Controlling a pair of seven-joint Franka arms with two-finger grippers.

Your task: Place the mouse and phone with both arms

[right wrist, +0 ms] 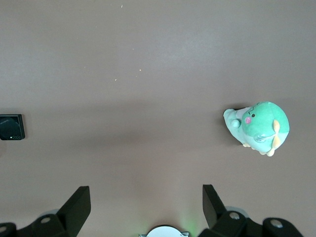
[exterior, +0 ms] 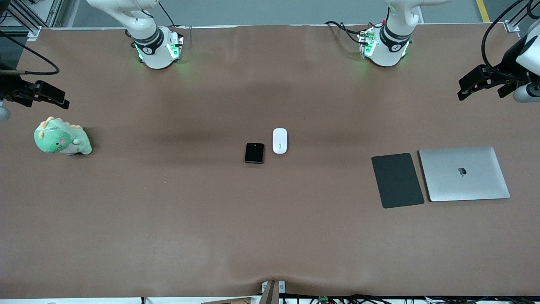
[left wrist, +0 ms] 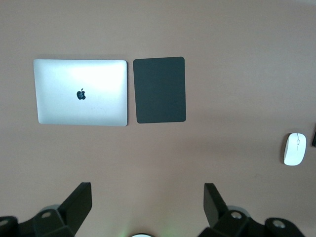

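The white oval mouse (exterior: 279, 140) lies at the middle of the table. The black, nearly square phone (exterior: 254, 153) lies beside it, slightly nearer the front camera and toward the right arm's end. The mouse also shows in the left wrist view (left wrist: 295, 148), and the phone in the right wrist view (right wrist: 12, 127). My left gripper (exterior: 481, 90) hangs open and empty over the left arm's end of the table; it also shows in its own view (left wrist: 147, 202). My right gripper (exterior: 44, 99) hangs open and empty over the right arm's end (right wrist: 146, 202). Both are far from the mouse and phone.
A flat dark-grey pad (exterior: 397, 180) and a closed silver laptop (exterior: 464, 173) lie side by side toward the left arm's end. A green plush dinosaur (exterior: 62, 137) sits toward the right arm's end, under the right gripper's area. The brown table (exterior: 168, 219) carries nothing else.
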